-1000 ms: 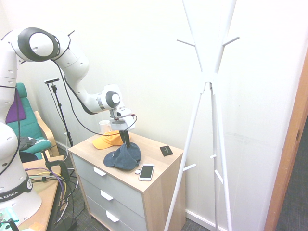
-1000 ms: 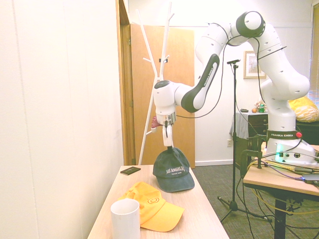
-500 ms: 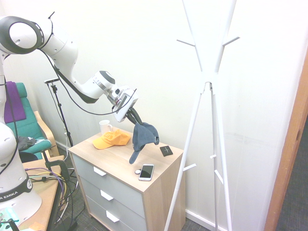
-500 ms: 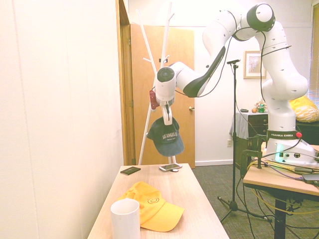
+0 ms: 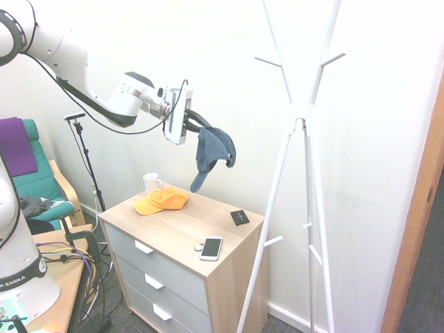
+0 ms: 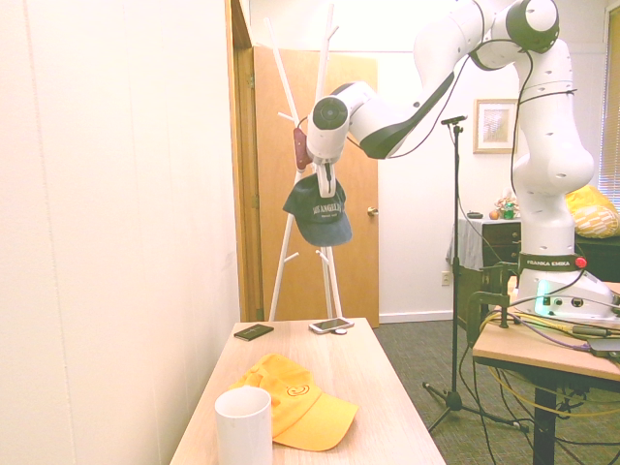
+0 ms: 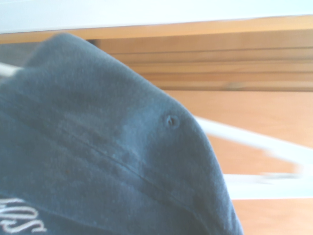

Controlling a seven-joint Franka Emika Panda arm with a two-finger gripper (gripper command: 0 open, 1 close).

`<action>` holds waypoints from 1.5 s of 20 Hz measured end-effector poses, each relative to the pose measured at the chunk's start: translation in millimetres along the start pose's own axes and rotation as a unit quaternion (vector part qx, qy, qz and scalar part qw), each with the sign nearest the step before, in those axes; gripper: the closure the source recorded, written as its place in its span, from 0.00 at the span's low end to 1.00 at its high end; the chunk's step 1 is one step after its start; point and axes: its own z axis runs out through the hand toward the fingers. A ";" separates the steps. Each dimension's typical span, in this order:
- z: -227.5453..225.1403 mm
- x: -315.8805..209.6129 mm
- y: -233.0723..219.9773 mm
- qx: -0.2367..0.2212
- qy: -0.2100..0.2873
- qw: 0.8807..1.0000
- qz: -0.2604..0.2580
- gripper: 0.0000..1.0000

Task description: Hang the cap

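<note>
- slate-blue cap [image 5: 212, 148]: in claw [image 5: 198, 122], hanging brim down, off the dresser top
- claw: clenched on the cap fabric, angled out over dresser [image 5: 187, 225]
- pale lettering [image 6: 327, 209] on cap front
- white coat stand [image 5: 311, 132]: beyond cap from claw, apart from it
- yellow cap [image 5: 161, 200]: below claw, on dresser
- white mug [image 5: 152, 182]: below claw, beside yellow cap
- phone [image 5: 211, 248], small round item [image 5: 198, 248]: below claw, close together
- dark flat item [image 5: 239, 217]: below claw, near dresser edge
</note>
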 end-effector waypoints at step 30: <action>128.4 149.6 165.9 0.011 -0.016 0.993 0.118 0.00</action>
